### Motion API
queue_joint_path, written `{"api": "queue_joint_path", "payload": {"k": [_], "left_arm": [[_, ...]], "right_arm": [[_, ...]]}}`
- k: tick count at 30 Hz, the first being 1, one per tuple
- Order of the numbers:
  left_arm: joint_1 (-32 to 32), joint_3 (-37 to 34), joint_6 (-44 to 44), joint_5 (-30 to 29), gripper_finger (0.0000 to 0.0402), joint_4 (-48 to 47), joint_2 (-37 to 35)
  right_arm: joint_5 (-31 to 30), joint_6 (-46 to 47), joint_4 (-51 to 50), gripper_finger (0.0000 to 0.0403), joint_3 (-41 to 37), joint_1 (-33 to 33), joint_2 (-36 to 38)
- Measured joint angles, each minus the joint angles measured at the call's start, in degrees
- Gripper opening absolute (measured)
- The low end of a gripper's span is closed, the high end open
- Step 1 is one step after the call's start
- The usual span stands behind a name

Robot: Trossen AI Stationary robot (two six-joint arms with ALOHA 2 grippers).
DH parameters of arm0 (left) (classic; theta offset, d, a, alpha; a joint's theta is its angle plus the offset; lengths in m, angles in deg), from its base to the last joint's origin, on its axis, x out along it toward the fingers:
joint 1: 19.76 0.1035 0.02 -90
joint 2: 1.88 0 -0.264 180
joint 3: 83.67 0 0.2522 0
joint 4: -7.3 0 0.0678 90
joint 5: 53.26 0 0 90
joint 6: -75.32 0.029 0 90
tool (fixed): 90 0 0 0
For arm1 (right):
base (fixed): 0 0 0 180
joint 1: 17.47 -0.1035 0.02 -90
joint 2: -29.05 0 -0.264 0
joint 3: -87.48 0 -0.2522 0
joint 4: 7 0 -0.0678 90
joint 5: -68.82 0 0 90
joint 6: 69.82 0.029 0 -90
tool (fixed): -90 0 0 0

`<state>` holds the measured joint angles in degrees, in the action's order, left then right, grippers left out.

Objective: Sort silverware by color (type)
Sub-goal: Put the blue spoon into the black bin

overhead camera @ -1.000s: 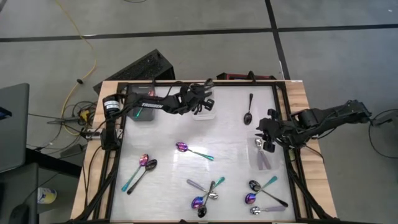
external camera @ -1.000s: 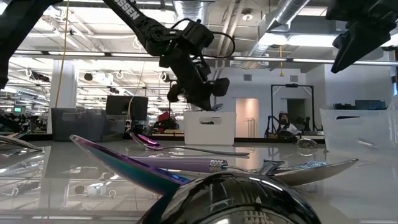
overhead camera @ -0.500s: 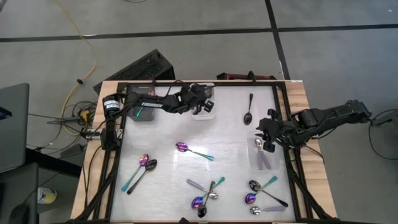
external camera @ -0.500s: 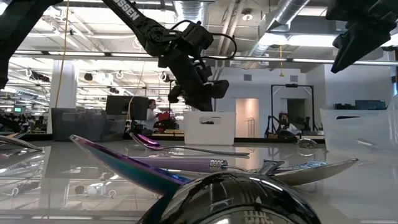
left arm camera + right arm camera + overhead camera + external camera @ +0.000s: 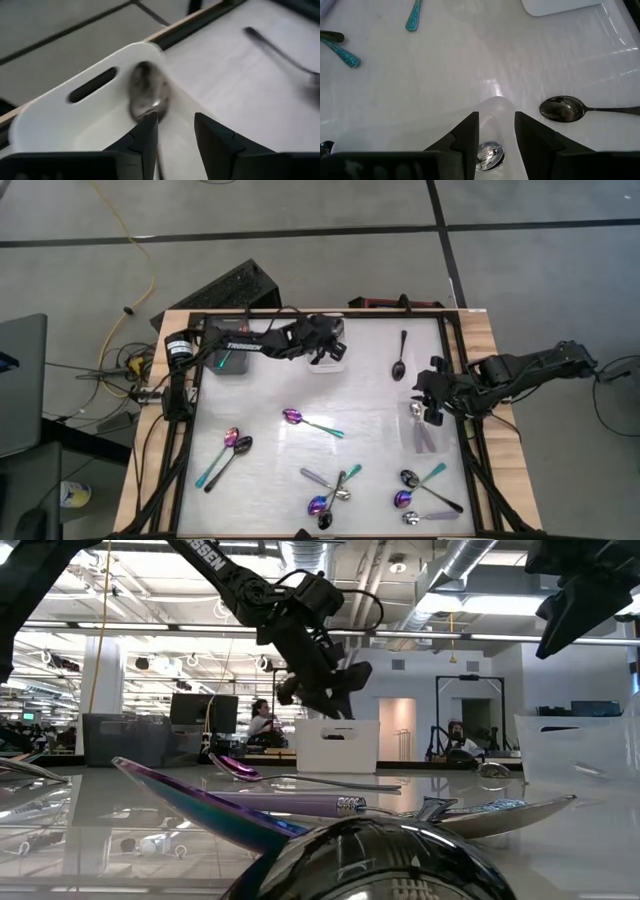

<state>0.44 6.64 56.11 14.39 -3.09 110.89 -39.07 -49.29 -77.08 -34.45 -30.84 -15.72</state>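
1. Where the table lies nearest the low camera, at 6 o'clock, two heaps of silverware are recorded: a centre cluster (image 5: 330, 492) of purple, silver and black spoons, and a right cluster (image 5: 425, 490) at 5 o'clock of purple, teal-handled and black spoons.
2. At 8 o'clock a purple spoon (image 5: 229, 438) with a teal handle is noted just beside a black spoon (image 5: 242, 445), their bowls close together.
3. Near the table's middle a lone purple spoon (image 5: 303, 421) is seen, lying apart from the rest.
4. At 3 o'clock the right gripper (image 5: 432, 405) is held above the clear bin (image 5: 423, 442). Its fingers are parted by a narrow gap and nothing is gripped. A silver spoon bowl (image 5: 490, 152) is seen in the bin below them.
5. At 1 o'clock a second black spoon (image 5: 399, 360) is found flat on the table, near the right gripper.
6. At 12 o'clock the left gripper (image 5: 325, 348) is poised over the white bin (image 5: 330, 364). Its fingers are slightly parted and no grip is observed. A silver spoon (image 5: 147, 95) is seen inside the bin, its bowl propped against a corner of the wall.
7. At 11 o'clock a grey bin (image 5: 230, 362) is noted, with something teal inside it.
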Motion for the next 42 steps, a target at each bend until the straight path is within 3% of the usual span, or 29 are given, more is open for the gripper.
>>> {"api": "queue_joint_path", "payload": {"k": [5,16,26,35,42], "left_arm": [[0.2,3.5,-1.0,4.0,0.0114,-4.4,0.0],[-2.0,12.2,2.0,4.2,0.0114,-15.5,0.0],[-6.9,18.6,8.0,6.9,0.0114,-28.6,-0.1],[-11.6,19.1,13.0,6.9,0.0114,-32.0,-0.1],[-14.0,19.1,15.1,6.7,0.0114,-38.6,-0.6]], "right_arm": [[0.0,0.2,0.0,0.0148,0.0,0.0,0.0],[0.1,0.5,3.9,0.0148,0.0,0.0,-1.6],[5.5,0.6,10.0,0.0148,0.0,0.0,-5.1],[6.1,9.1,11.3,0.0148,0.0,-2.1,-6.2],[3.0,12.4,20.3,0.0148,0.0,-6.7,-6.3]]}}
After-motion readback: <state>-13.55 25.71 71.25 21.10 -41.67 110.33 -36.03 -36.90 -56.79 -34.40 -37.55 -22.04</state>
